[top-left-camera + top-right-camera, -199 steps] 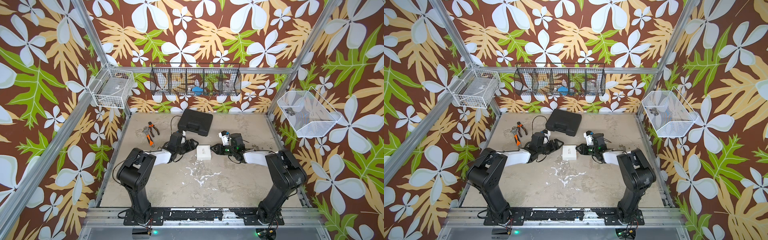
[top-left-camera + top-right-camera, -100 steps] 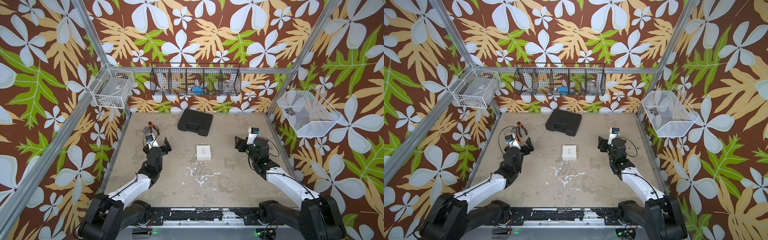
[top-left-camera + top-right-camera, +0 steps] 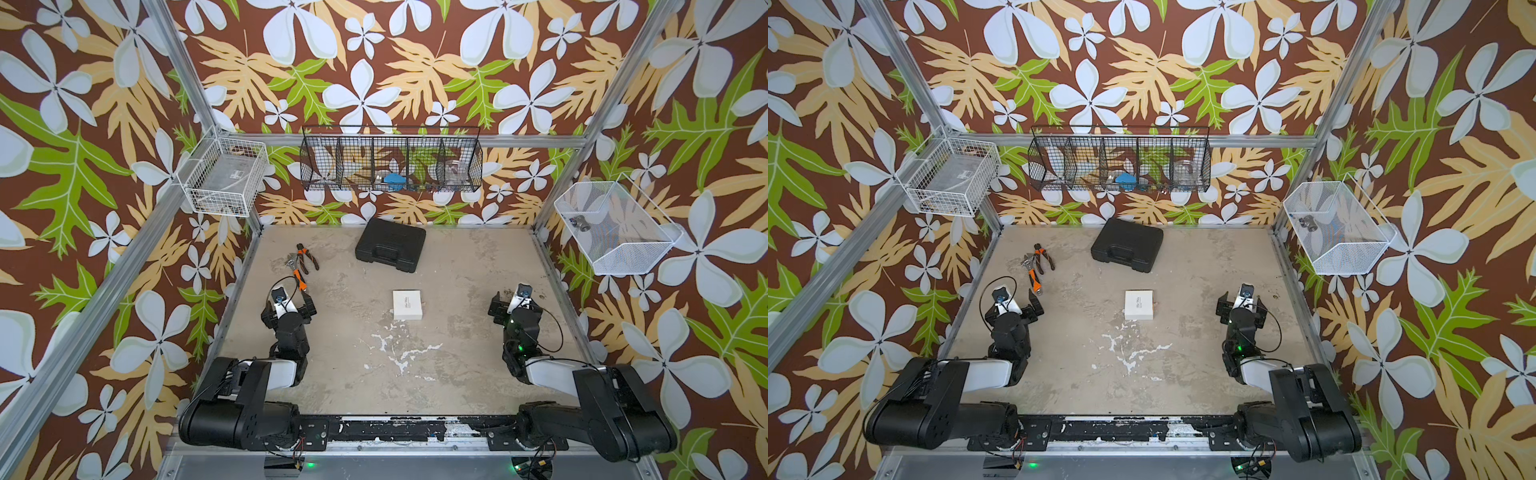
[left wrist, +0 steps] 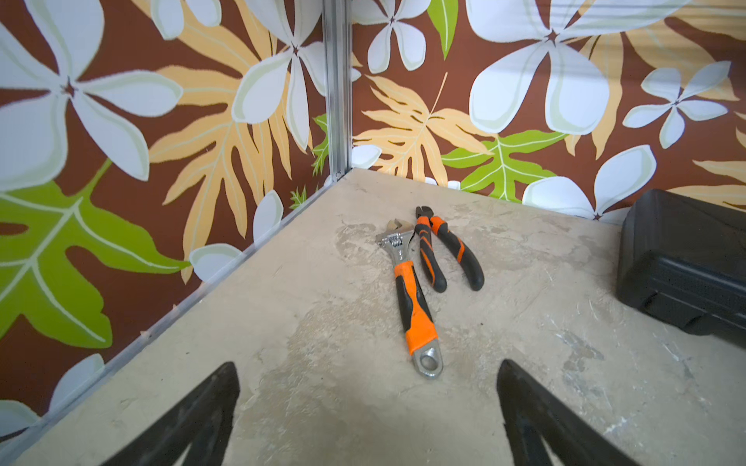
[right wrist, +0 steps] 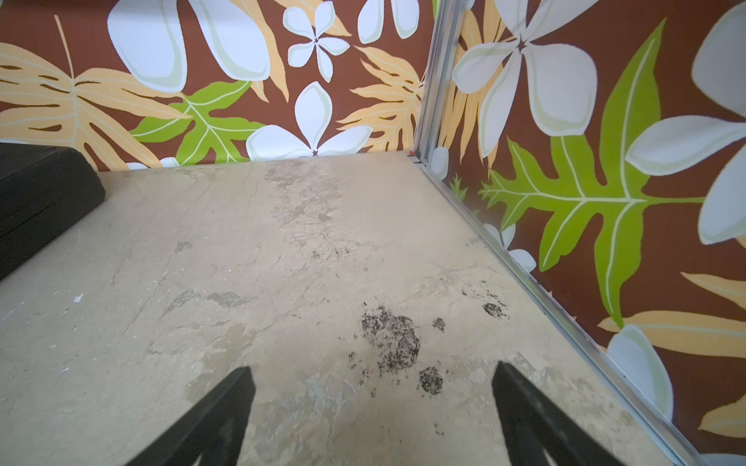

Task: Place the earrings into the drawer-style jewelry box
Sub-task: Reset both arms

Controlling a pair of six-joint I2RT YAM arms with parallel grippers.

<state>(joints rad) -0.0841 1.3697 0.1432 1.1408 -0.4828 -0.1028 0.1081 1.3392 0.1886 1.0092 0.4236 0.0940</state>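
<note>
The drawer-style jewelry box lies flat at the middle of the table as a closed white sleeve with faint print; its tray does not show. The earrings are out of view in every frame. My left gripper sits well left of the box, open and empty, with bare table between its fingers in the left wrist view. My right gripper sits well right of the box, also open and empty.
A black plastic case lies at the back. An orange-handled wrench and pliers lie just ahead of the left gripper. Dark crumbs dot the table by the right gripper. White paint flecks mark the front middle. Wire baskets hang on the walls.
Both arms have pulled away from the box, where the grippers flanked it, back to the table's left and right sides. Both grippers have opened wider.
</note>
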